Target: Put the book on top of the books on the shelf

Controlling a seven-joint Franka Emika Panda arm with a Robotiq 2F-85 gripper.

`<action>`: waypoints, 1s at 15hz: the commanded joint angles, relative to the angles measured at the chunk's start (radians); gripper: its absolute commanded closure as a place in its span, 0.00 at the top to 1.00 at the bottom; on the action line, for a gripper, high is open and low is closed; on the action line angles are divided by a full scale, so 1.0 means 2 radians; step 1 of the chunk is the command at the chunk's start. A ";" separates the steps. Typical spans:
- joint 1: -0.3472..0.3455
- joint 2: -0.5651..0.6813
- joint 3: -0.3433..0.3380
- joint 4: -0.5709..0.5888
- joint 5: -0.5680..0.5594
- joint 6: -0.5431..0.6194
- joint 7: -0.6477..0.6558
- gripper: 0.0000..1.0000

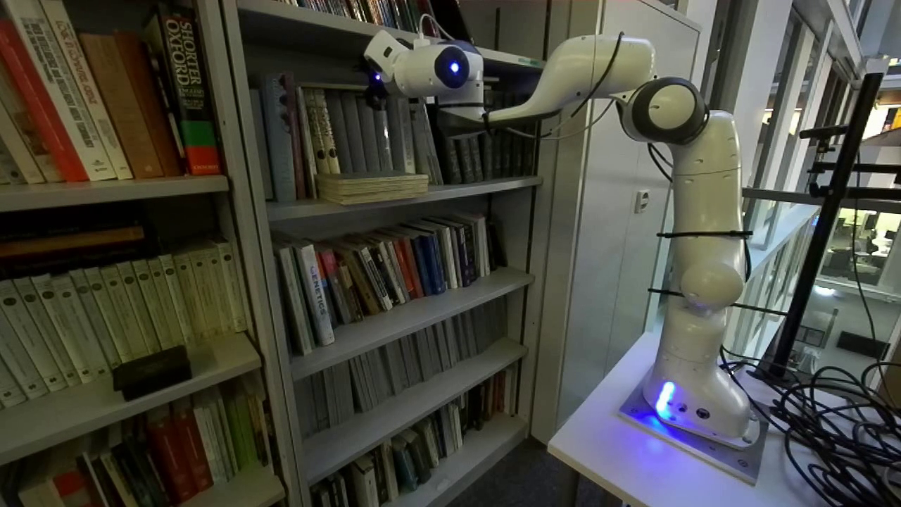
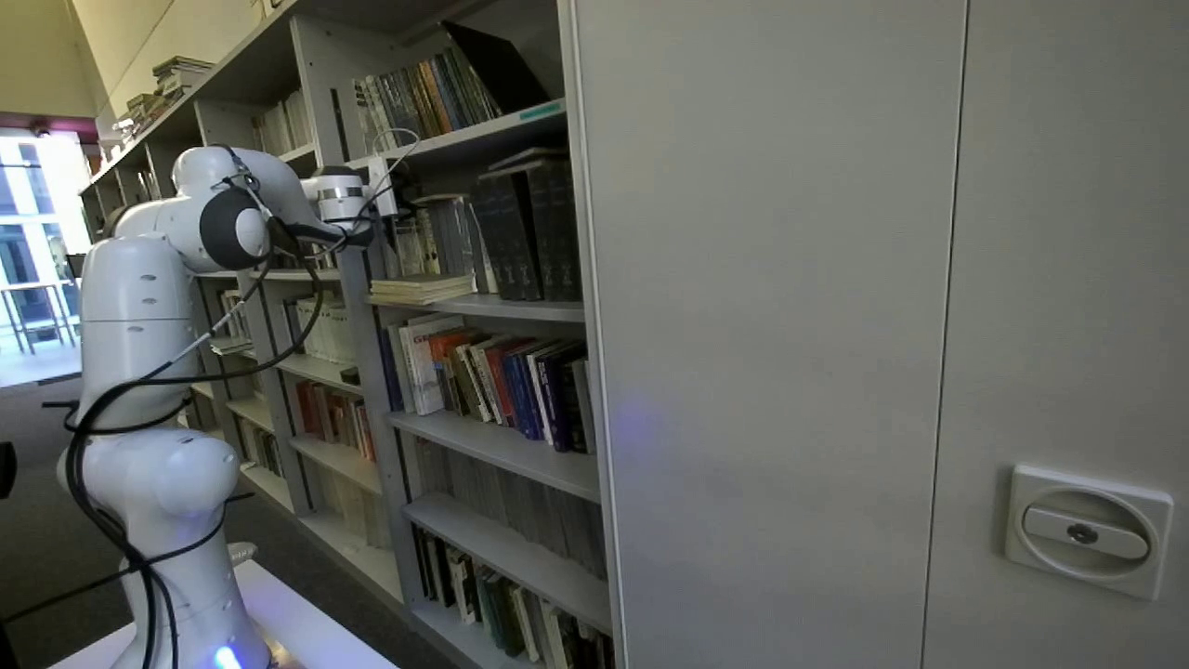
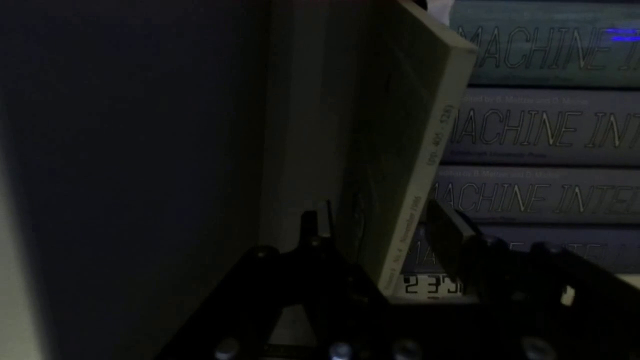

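In the wrist view, the book shows a pale spine printed "No. 4 November 1986" and "(pp. 405 - 528)" (the volume number is too blurred to read). It slants across the top ends of the books, touching or not I cannot tell; their spines spell "MACHINE INT…", some under a small credit to B. Meltzer. A white label with black figures is partly hidden. The hand is unclenched, its fingers parted on either side of the book. In both exterior views the tall grey bookcase holds rows of volumes, and on the shelf under the books lies a pale stack in front of the spines. One board down leans a white volume lettered "GENETICS". In an exterior view, the neighbouring bookcase holds a dark volume marked "SHORTER OXFORD".
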 commanded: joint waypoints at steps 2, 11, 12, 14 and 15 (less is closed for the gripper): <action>0.000 -0.031 -0.001 -0.033 -0.003 -0.009 0.011 0.22; 0.002 -0.036 -0.001 -0.042 -0.003 -0.013 0.012 0.03; 0.002 -0.036 -0.001 -0.042 -0.003 -0.013 0.012 0.03; 0.002 -0.028 -0.001 -0.034 -0.004 -0.015 0.009 0.03; 0.002 -0.022 -0.001 -0.029 -0.003 -0.016 0.007 0.03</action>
